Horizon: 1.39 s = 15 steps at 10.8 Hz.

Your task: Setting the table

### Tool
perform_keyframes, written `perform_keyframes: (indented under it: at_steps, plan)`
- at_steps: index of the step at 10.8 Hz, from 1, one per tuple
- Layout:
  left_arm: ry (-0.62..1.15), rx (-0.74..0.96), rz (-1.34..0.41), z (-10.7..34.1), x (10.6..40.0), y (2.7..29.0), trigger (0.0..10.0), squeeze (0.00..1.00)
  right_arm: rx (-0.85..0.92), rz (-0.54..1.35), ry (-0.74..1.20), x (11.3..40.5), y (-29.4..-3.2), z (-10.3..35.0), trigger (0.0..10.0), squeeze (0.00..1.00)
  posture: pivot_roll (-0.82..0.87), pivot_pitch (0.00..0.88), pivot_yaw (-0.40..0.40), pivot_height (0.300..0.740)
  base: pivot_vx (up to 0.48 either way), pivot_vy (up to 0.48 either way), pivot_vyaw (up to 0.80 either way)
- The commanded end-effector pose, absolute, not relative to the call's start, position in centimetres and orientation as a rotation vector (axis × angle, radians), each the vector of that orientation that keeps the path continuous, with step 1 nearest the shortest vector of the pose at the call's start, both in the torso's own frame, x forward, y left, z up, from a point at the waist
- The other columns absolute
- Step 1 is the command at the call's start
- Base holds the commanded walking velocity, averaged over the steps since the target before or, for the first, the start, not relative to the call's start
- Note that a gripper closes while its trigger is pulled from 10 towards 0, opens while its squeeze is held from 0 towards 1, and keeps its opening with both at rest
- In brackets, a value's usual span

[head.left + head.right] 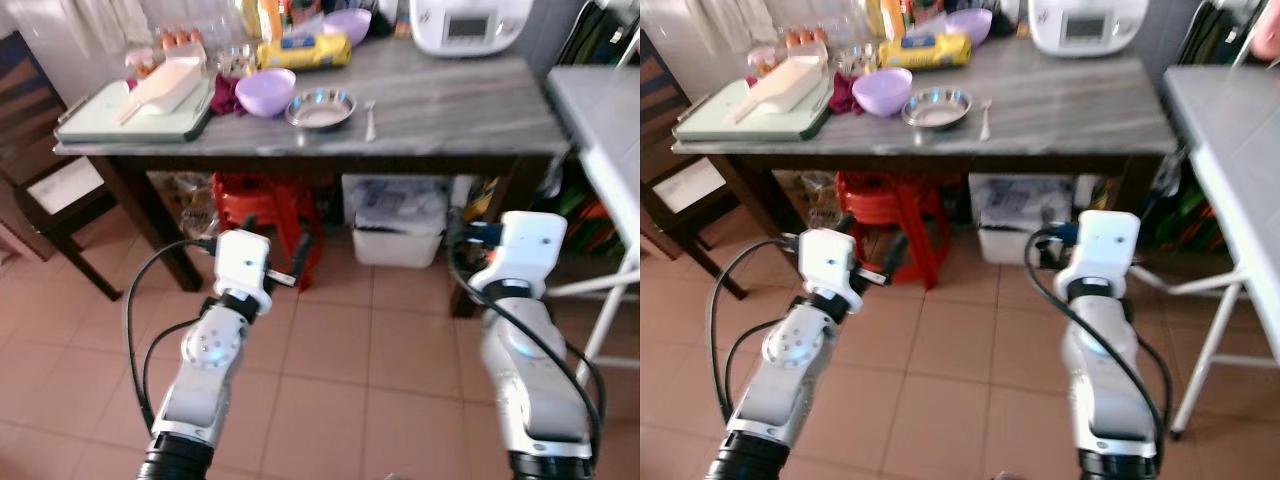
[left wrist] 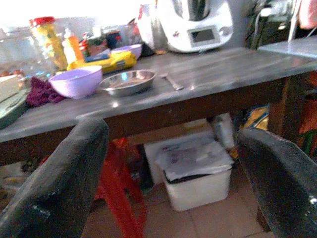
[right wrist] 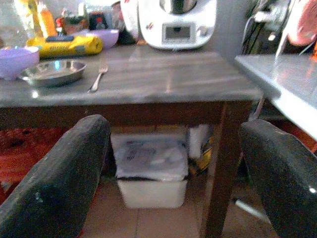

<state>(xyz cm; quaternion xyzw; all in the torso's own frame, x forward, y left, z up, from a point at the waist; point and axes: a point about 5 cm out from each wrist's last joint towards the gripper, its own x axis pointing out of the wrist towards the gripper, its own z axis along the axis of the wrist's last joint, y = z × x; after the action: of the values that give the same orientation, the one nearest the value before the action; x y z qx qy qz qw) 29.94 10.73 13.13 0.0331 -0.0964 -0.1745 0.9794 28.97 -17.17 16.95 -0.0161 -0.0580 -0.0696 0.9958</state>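
While both arms hang short of the grey worktop, the head view shows a steel dish near its front edge, between a lilac bowl and a fork. Left wrist view: left gripper spread wide, empty, facing the white bin below. Right wrist view: right gripper likewise spread, empty, white appliance on the worktop beyond.
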Motion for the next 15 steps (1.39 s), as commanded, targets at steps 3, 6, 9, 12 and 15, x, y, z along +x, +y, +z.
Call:
perform_keyframes:
  at_steps: [3, 6, 9, 12, 15]
  plan:
    - [-0.199, 0.075, -0.34, 13.31, 29.92, 11.47, 10.0, 0.0, -0.018, -0.122, -0.125, 29.0, -16.57, 17.01, 10.0, 0.0, -0.08, 0.064, 0.103, 0.74, 0.0, -0.398, 0.0]
    - [-0.198, 0.074, -0.341, 13.3, 29.86, 11.61, 10.0, 0.0, -0.014, -0.121, -0.142, 28.64, -16.61, 16.94, 10.0, 0.0, -0.08, 0.067, 0.105, 0.74, 0.0, -0.4, 0.0]
    - [-0.198, 0.071, -0.343, 13.37, 29.96, 11.46, 10.0, 0.0, -0.017, -0.123, -0.147, 28.79, -16.7, 17.02, 10.0, 0.0, -0.08, 0.068, 0.105, 0.74, 0.0, -0.4, 0.0]
    - [-0.198, 0.069, -0.346, 13.36, 29.97, 11.44, 10.0, 0.0, -0.015, -0.123, -0.152, 28.87, -16.52, 17.04, 10.0, 0.0, -0.08, 0.068, 0.108, 0.74, 0.0, -0.399, 0.0]
    - [-0.199, 0.069, -0.355, 13.42, 29.96, 11.32, 10.0, 0.0, -0.015, -0.127, -0.156, 28.89, -16.56, 17.07, 10.0, 0.0, -0.08, 0.068, 0.109, 0.74, 0.0, -0.399, 0.0]
